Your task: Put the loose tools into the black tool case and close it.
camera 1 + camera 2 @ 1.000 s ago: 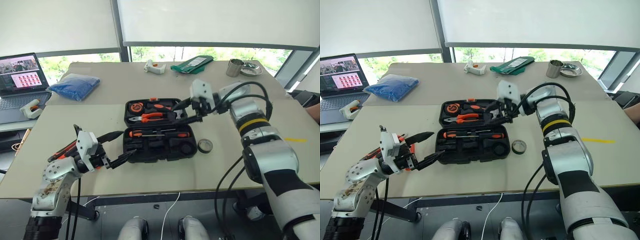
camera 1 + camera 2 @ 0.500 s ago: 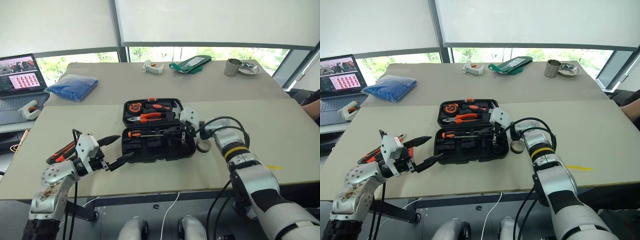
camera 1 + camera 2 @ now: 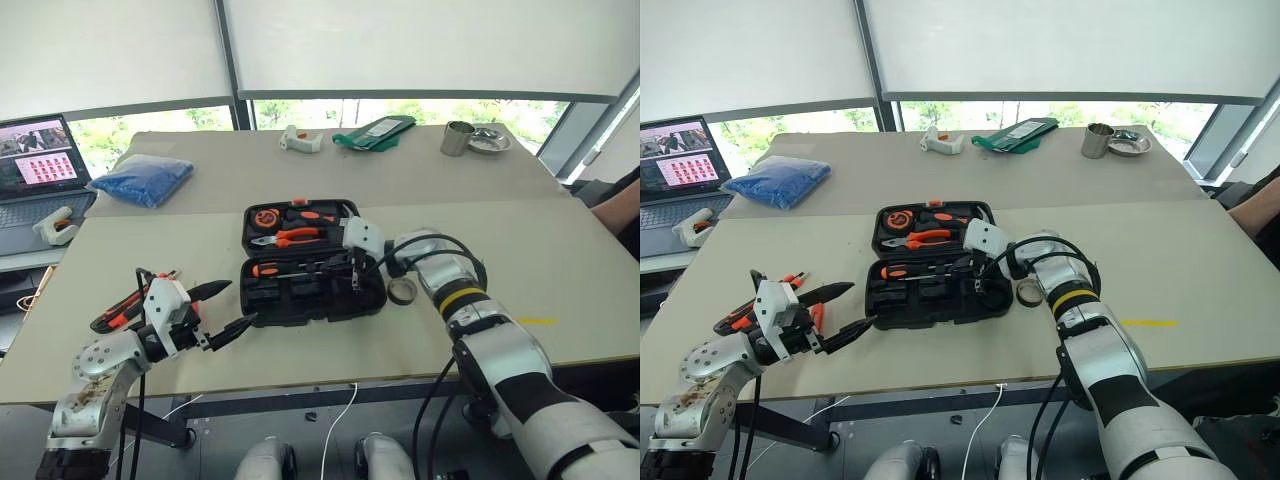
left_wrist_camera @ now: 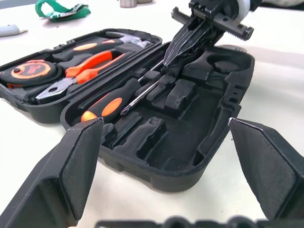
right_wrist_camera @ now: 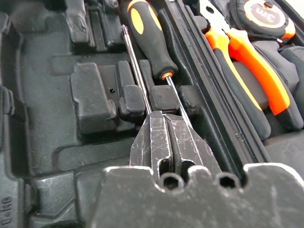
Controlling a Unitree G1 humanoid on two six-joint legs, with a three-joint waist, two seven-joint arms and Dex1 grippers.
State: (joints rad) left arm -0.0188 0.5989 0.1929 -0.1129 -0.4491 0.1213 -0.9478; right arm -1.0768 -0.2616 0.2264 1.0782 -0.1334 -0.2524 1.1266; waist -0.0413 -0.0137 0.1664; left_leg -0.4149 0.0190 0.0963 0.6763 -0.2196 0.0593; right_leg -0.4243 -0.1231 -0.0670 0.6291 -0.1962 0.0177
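Right gripper (image 5: 164, 124) pressed together over screwdriver (image 5: 149, 40) shaft inside case (image 3: 375, 300) — left gripper (image 3: 222, 309) spread, just beside case's edge.

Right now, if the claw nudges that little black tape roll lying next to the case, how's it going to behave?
The tape roll lies flat on the table, so a nudge would probably slide it rather than roll it. It looks small and hollow, likely light, and may skid away easily. Tipped on edge, its round shape could let it roll off.

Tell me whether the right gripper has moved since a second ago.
Yes. The right gripper has come down from above the black tool case's lid half onto its front half, tips at the screwdriver shaft.
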